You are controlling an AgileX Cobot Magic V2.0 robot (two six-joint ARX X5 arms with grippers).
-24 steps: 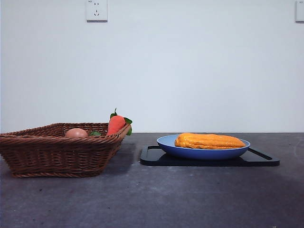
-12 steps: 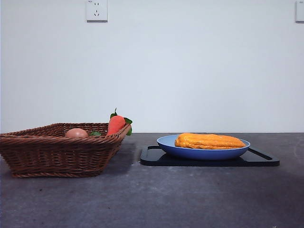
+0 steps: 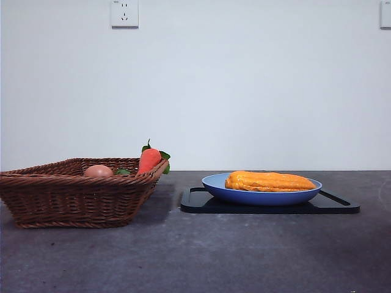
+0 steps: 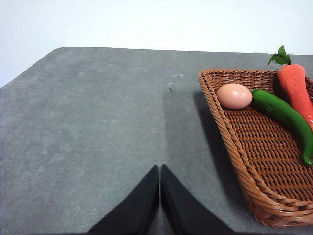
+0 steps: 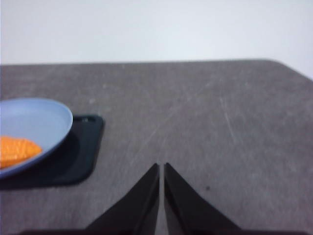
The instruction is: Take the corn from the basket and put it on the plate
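Corn (image 3: 269, 181): lies lengthwise in the plate (image 3: 217, 186), tapered end toward 3 o'clock in the front view; I judge the placing done.
Plate: sits on the black tray (image 3: 195, 201), at 3 o'clock from the basket (image 3: 73, 198).
My left gripper (image 4: 160, 177): jaws pressed together, nothing between them, beside the basket and apart from it.
My right gripper (image 5: 161, 175): jaws closed and empty, clear of the plate.
Step in hand: keep the left arm parked and finish lowering the right; I should not reach back near the plate and nudge the cob.
Count: one corn, one plate, one tray, one basket.
Basket contents: one egg (image 4: 234, 96), one carrot (image 4: 296, 90), one green pepper (image 4: 283, 115).
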